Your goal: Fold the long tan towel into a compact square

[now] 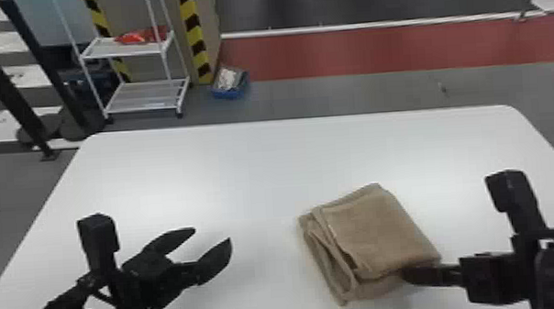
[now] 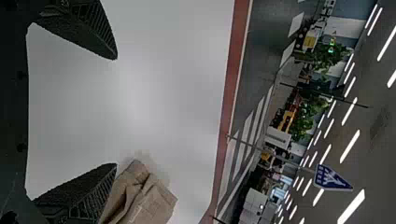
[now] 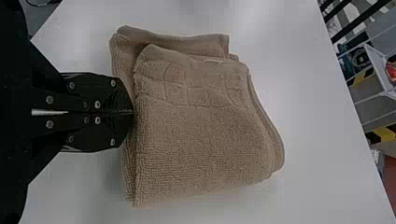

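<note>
The tan towel (image 1: pixel 377 233) lies folded into a thick, roughly square bundle on the right half of the table, its layers loose along the left side. My right gripper (image 1: pixel 405 275) is at the towel's near right corner. In the right wrist view, the fingers of my right gripper (image 3: pixel 132 112) are together, pinching the edge of the towel (image 3: pixel 201 126). Left of the towel, my left gripper (image 1: pixel 212 234) is open over the table. The left wrist view has the towel (image 2: pixel 144 200) beyond one finger of my open left gripper (image 2: pixel 116 111).
The white table (image 1: pixel 244 167) has rounded far corners. Past its far edge stand a white wire shelf (image 1: pixel 141 95) and a blue bin (image 1: pixel 231 91) on the floor, with black posts at the far left.
</note>
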Controlling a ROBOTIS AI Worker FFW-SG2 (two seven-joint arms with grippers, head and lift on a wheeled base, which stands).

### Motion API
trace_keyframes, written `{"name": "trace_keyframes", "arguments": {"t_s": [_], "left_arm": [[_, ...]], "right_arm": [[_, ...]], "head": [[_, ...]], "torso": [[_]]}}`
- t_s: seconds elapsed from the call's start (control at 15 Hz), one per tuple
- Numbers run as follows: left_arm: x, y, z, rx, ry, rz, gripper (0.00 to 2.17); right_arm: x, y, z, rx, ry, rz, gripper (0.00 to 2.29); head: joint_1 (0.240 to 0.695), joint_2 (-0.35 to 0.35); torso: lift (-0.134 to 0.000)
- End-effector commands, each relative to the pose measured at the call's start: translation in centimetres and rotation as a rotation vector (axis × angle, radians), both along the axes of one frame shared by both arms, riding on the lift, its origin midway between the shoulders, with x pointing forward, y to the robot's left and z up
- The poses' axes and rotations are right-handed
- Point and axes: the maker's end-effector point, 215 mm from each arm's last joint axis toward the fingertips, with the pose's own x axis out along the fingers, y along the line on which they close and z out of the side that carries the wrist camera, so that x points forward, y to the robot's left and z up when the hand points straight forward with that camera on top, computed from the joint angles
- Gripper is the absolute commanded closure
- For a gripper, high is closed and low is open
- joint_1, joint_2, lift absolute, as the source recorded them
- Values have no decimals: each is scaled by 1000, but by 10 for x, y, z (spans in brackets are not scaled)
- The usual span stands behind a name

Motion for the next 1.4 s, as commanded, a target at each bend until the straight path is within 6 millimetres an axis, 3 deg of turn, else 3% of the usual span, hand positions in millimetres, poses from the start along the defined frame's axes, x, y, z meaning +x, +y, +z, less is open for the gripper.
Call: {"name": "trace_keyframes", "arguments": {"t_s": [0.0, 0.27, 0.47, 1.0, 1.13, 1.33], "left_arm": [[-3, -6, 3, -12, -5, -8, 60], [-11, -6, 2, -16, -1, -9, 63], [-15, -5, 5, -19, -5, -9, 63], [-20, -3, 9, -18, -11, -15, 66], [-20, -3, 9, -18, -11, -15, 66], [-20, -3, 9, -18, -11, -15, 66]], "right_arm": [[9, -8, -8, -25, 20, -19, 2260], [35, -33, -21, -130, 32, -88, 2260], [58, -46, -17, -174, 12, -134, 2260], [97, -41, -9, -216, -17, -166, 2260], [113, -36, -4, -226, -52, -146, 2263], [151, -25, 4, -258, -185, -94, 2260]], "head": [[695, 47], [695, 12], [695, -22], [695, -26], [695, -24], [695, -14]], "torso": [[-124], [-124], [-124], [-124], [-124], [-124]]}}
